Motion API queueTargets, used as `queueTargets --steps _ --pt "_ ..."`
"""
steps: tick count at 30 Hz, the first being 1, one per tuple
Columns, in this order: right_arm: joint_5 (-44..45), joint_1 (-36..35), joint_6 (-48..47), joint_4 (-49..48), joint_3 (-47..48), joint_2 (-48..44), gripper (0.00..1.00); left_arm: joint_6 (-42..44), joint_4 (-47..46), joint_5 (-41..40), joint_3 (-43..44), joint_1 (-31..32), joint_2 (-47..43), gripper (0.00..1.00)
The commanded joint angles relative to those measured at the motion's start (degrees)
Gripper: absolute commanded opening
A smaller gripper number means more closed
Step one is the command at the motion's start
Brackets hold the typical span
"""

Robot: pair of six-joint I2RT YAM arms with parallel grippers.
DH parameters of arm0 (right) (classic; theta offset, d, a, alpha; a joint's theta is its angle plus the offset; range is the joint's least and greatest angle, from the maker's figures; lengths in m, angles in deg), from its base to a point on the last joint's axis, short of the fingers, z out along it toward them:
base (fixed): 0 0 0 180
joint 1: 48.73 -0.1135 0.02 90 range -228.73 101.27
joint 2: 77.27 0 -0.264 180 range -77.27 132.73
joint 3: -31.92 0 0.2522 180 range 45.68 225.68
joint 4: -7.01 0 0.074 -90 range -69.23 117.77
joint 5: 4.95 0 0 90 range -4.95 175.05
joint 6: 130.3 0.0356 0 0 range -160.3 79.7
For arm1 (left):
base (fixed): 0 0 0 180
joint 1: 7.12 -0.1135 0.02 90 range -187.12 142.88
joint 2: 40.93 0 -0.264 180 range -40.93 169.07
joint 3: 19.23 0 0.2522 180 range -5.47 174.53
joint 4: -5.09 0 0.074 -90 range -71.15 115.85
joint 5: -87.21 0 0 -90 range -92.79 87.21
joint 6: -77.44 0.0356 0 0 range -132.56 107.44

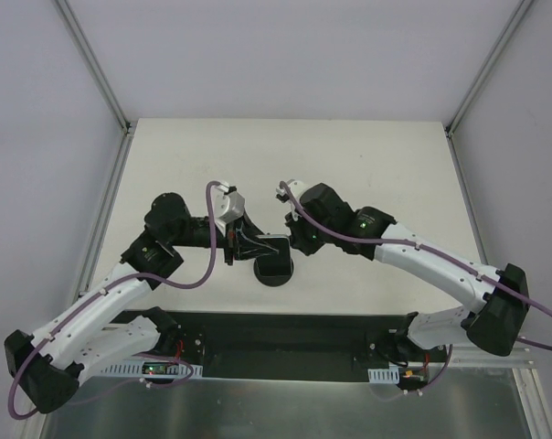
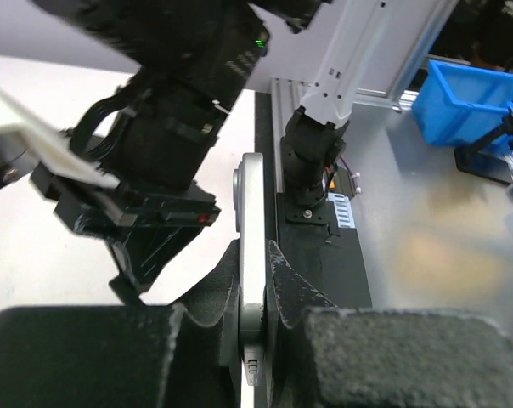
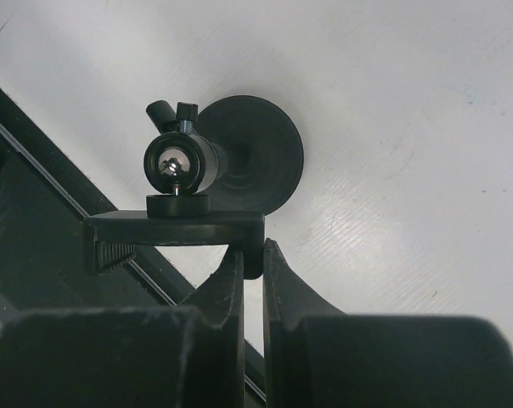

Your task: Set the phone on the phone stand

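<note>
Left hand (image 2: 255,259) is clamped on the phone (image 2: 250,195), gripped by its flat faces with the thin silver edge toward my wrist camera. Right hand (image 3: 252,259) is pinched together on one end of the top bracket of the phone stand (image 3: 258,153), whose round base sits flat on the desk (image 3: 409,127). Both hands meet above the stand, near the desk's front edge.

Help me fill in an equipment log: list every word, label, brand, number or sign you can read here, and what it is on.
No text here can be read.
White stickers in the left wrist view: print too small and blurred to read.
White strip at the lower left of the top view: nothing legible.
The phone and the phone stand: no markings visible.
</note>
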Motion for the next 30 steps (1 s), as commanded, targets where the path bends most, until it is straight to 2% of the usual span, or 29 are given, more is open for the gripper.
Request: queueTargets --steps 1,5,11,23,29,30 --pt "-12.7 3.7 -6.0 -3.0 1.3 -0.7 0.01 3.1 -17.1 9.9 0.2 0.6 4.3 0.00" --pt "-23.1 8.0 -7.9 -3.6 1.2 -0.2 0.01 6.2 -21.3 16.3 1.1 1.8 10.9 0.00" --pt "-28.1 10.1 -9.7 -3.1 1.4 1.0 0.01 7.2 -23.2 18.5 4.3 2.7 17.6 0.00" --pt "-30.5 11.1 -9.9 -3.0 1.8 1.3 0.01 8.1 -25.5 19.1 7.4 3.2 26.9 0.00" --pt "-30.1 11.7 -9.8 -3.0 1.3 0.6 0.01 9.2 -24.9 17.7 6.6 3.2 26.7 0.00" --pt "-30.0 11.8 -9.8 -2.9 1.2 0.5 0.01 10.4 -22.4 17.0 6.4 3.2 26.4 0.00"
